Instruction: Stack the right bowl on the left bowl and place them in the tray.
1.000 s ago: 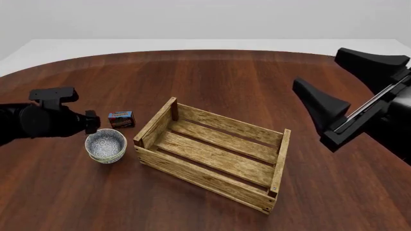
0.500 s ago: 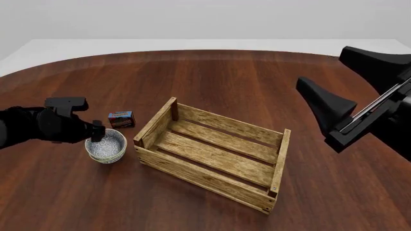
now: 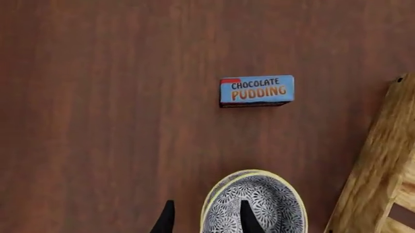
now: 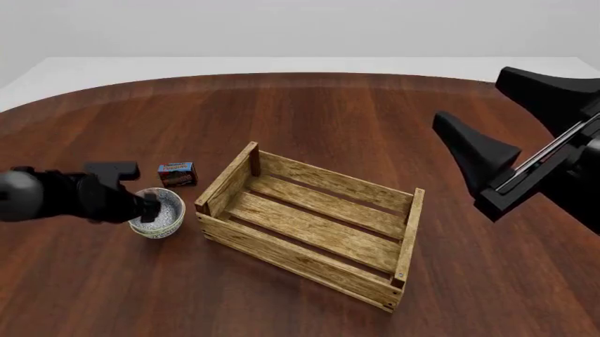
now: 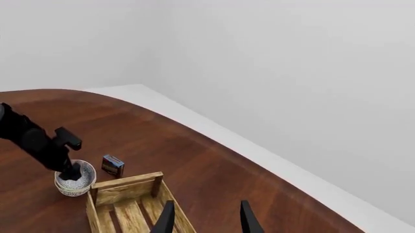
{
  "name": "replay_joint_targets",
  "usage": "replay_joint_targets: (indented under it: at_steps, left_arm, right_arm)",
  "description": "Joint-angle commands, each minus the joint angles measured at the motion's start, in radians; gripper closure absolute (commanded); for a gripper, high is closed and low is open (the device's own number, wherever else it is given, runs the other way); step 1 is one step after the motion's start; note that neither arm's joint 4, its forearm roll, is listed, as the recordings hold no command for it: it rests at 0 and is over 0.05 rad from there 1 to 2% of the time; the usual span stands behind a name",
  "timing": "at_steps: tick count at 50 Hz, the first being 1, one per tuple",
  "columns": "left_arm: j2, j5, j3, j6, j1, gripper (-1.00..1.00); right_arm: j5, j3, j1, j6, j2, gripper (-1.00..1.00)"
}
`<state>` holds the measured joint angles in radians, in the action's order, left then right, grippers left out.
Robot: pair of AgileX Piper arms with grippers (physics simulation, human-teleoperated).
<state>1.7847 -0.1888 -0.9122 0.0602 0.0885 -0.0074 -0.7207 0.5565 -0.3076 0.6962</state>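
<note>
A speckled white bowl (image 4: 159, 214) stands on the table just left of the tray (image 4: 310, 226), the wooden slatted crate. Its rim looks doubled, as if one bowl sits nested in another (image 5: 75, 183); no separate second bowl shows. My left gripper (image 4: 147, 203) is down at the bowl's left rim. In the left wrist view the bowl (image 3: 259, 206) has one finger inside its rim and the other outside, and the left gripper (image 3: 206, 203) is open. My right gripper (image 4: 473, 98) hangs open high over the table's right side, holding nothing.
A small blue chocolate pudding box (image 4: 176, 173) lies just behind the bowl, near the tray's far left corner post (image 4: 253, 158). The tray's near left wall (image 3: 370, 165) stands close beside the bowl. Nothing lies inside the tray.
My left gripper has dropped from above and left of the bowl down onto its rim. The right arm has barely shifted.
</note>
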Motion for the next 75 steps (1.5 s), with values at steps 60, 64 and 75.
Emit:
replay_joint_targets:
  at_steps: [60,64,75]
  left_arm:
    - [-0.235,-0.067,0.093,-0.141,-0.097,1.00]
    - [-0.274,-0.088,0.089,-0.139,-0.091,1.00]
    - [-0.333,-0.128,0.075,-0.141,-0.081,1.00]
  right_arm:
    - [0.000,0.002,0.002,-0.002,-0.003,-1.00]
    - [-0.002,0.003,0.001,-0.003,-0.001,-1.00]
    - [0.004,0.001,0.001,-0.002,-0.009,-1.00]
